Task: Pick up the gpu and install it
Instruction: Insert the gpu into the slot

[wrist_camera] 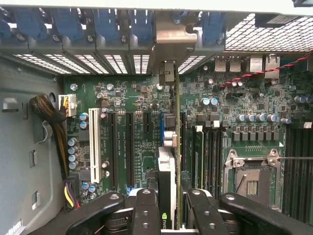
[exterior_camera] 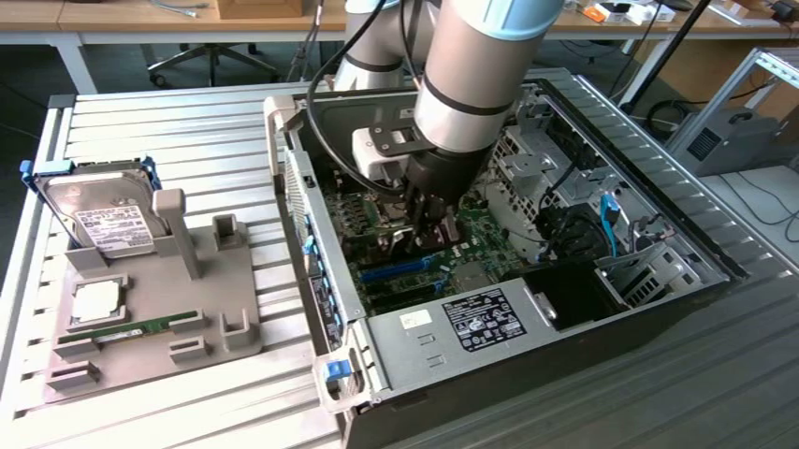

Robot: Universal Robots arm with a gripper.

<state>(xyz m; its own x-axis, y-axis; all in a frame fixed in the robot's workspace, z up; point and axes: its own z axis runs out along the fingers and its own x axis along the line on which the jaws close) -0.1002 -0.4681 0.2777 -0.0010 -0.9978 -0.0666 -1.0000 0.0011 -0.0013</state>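
The gpu (wrist_camera: pixel 168 176) shows edge-on in the wrist view, a thin card standing upright over the green motherboard (wrist_camera: pixel 142 103). Its silvery bracket (wrist_camera: pixel 173 41) lies against the case's rear slot openings. My gripper (wrist_camera: pixel 172 215) is shut on the card, one black finger (wrist_camera: pixel 145 210) on each side of it. In the exterior view my gripper (exterior_camera: pixel 421 236) reaches down into the open computer case (exterior_camera: pixel 413 374), and the gpu (exterior_camera: pixel 402 245) is a dark strip between the fingers just above the board. Whether the card's edge sits in a slot I cannot tell.
A white slot (wrist_camera: pixel 94 142) and black expansion slots (wrist_camera: pixel 129 147) run beside the card, with the processor socket (wrist_camera: pixel 252 176) on its other side. At the exterior view's left, a grey holder (exterior_camera: pixel 150 309) carries a blue-framed hard drive (exterior_camera: pixel 107 215) and a green memory stick (exterior_camera: pixel 131 327).
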